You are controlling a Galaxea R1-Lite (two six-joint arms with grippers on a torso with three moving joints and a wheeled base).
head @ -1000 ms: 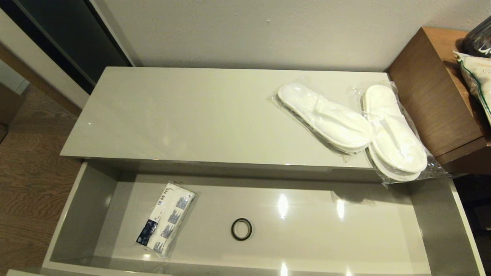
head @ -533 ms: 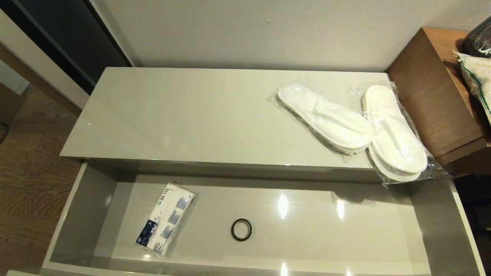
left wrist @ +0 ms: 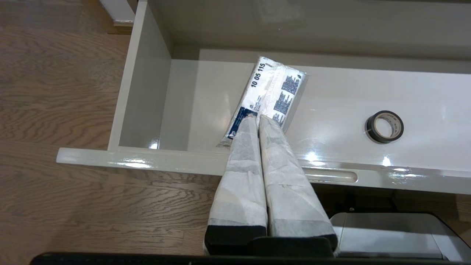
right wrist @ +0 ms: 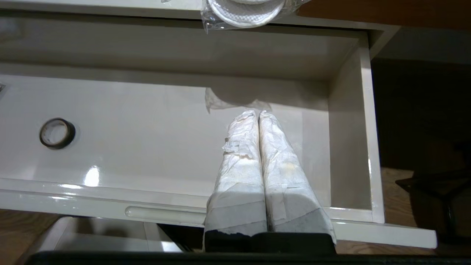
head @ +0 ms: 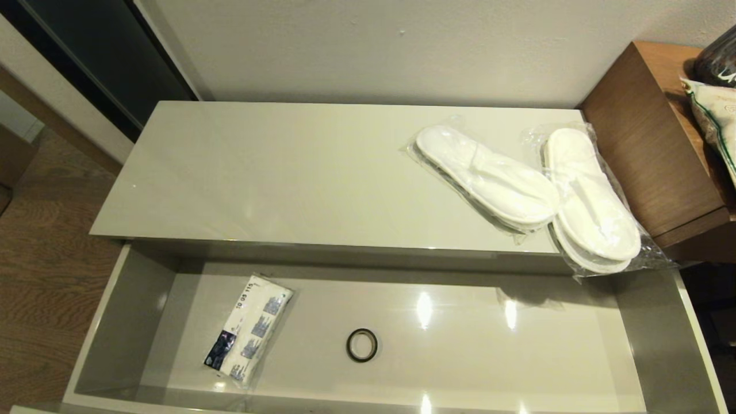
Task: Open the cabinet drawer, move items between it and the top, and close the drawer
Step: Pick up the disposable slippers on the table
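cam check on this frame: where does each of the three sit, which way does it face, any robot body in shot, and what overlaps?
Head: up high, facing forward and down at the cabinet top, two slipper bags and the open drawer; no robot body in shot.
Left wrist: behind the shut left gripper, held in front of the drawer, facing its left end with the white packet.
Right wrist: behind the shut right gripper, facing the drawer's right end.
Shared: the black tape ring shows in all three.

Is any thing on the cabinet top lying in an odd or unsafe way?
Yes. The right pair of white slippers in a clear plastic bag juts past the front edge of the glossy cream-beige cabinet top, overhanging the open grey-beige drawer. It might slip in.
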